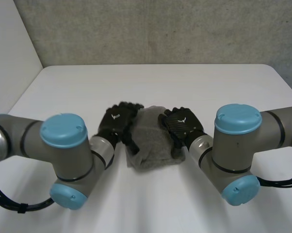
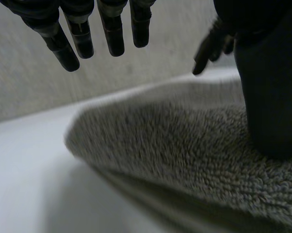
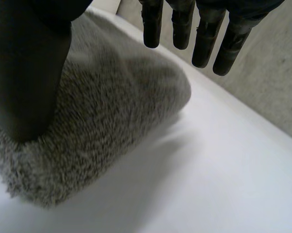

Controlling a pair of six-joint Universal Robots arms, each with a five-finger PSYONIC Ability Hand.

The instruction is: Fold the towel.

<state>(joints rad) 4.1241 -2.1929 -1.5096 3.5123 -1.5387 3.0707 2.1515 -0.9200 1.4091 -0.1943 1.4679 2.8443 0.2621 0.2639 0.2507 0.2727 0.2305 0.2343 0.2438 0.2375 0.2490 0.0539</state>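
The left hand (image 1: 116,124) sits at the left edge of the folded grey towel (image 1: 153,143). Its fingers (image 2: 113,34) are straight and slightly spread above the pile, and its thumb (image 2: 272,97) rests on it. The towel lies mid-worktop (image 1: 151,82). The right hand (image 1: 182,125) sits at the right edge, fingers (image 3: 204,43) straight, gripping nothing.

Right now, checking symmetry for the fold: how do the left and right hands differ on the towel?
The left hand sits at the towel's left edge, the right hand at its right edge. The left hand lies mostly beside the towel; the right hand reaches further over it. Both have straight fingers and a thumb down on the towel.
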